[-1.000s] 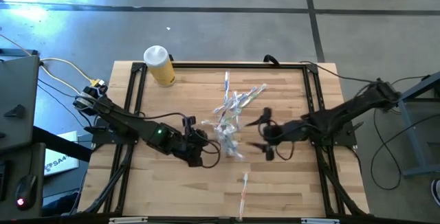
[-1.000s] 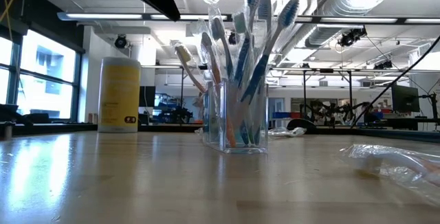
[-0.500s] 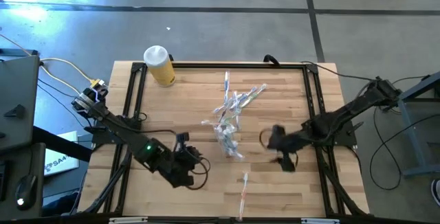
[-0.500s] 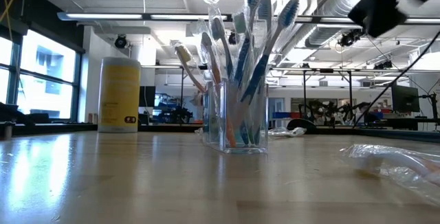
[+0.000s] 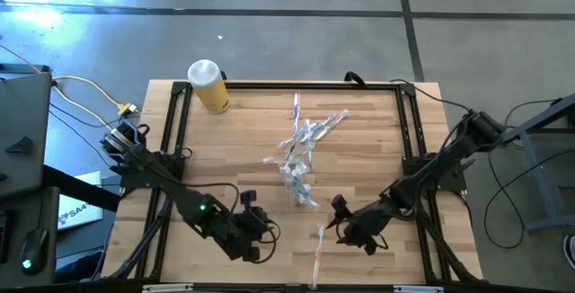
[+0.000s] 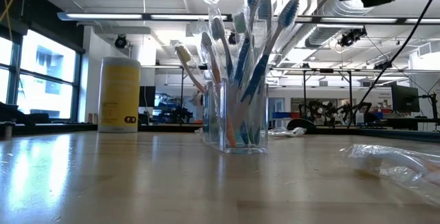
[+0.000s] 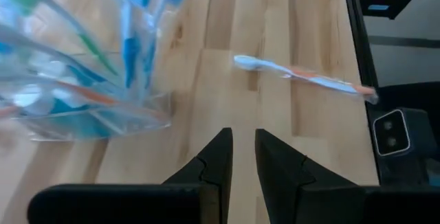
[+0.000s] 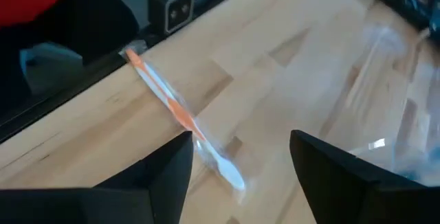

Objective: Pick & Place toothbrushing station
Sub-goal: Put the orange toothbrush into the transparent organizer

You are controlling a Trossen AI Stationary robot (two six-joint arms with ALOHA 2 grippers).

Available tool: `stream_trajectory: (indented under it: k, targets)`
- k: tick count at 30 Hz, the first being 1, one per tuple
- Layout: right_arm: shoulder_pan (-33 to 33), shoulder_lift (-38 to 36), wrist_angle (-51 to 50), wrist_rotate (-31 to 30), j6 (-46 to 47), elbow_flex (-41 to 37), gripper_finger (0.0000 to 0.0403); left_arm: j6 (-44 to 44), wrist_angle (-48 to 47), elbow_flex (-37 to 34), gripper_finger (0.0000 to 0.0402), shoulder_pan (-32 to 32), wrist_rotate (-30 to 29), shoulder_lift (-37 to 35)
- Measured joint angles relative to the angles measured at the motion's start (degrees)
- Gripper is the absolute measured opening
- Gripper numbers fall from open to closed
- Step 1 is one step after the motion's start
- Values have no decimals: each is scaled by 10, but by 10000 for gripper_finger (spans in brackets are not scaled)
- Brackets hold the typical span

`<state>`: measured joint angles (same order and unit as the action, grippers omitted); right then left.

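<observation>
The right tool (image 5: 340, 224) has been brought down and toward the front of the bench since a second ago, when it hovered beside the cup; its two dark fingers (image 8: 161, 176) are seen spread, with nothing between them, and they have been drawing somewhat closer over that second. Just ahead of it, the loose pale see-through toothbrush with an orange-striped handle (image 8: 182, 121) lies flat on the light wooden bench (image 5: 234, 149), near the front edge, untouched. In the right wrist view the brush is framed between the open fingers, so a pick of this stray brush is judged to be the step in hand.

The left tool (image 5: 254, 239) has also been drawn back toward the front of the bench, left of the brush; its fingers (image 7: 213, 163) are held nearly pressed together, a narrow slit left between them, and nothing is pinched.

Farther out, the small clear plastic cup (image 6: 237, 117) stands upright near the middle of the bench, packed with blue and pale toothbrushes (image 6: 265, 42). It is well apart from both tools now. A crumpled clear wrapper (image 6: 395, 162) lies on the bench near it. The tall yellow bottle with a white cap (image 5: 208, 84) stands at the far left corner, out of play.
</observation>
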<state>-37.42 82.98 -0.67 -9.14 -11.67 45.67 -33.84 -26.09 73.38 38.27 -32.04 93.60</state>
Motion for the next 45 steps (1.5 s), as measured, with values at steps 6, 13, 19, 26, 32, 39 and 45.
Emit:
stream_trajectory:
  k: [6,13,19,26,32,39,45]
  targets:
    - [-20,32,33,2,-21,0,235,0,55,0,58,0,1,29]
    - [-27,101,74,-19,1,0,235,-12,129,0,58,0,2,62]
    - [-27,159,162,2,-32,0,235,-40,169,0,58,1,16,76]
    - [-7,191,176,-21,-30,0,235,-41,176,0,58,0,15,77]
    - [25,226,172,28,-5,1,235,-40,179,0,58,0,4,77]
    - [39,250,151,50,18,3,227,-40,190,0,58,0,4,77]
    - [36,248,136,52,36,2,136,6,194,0,58,-9,-7,76]
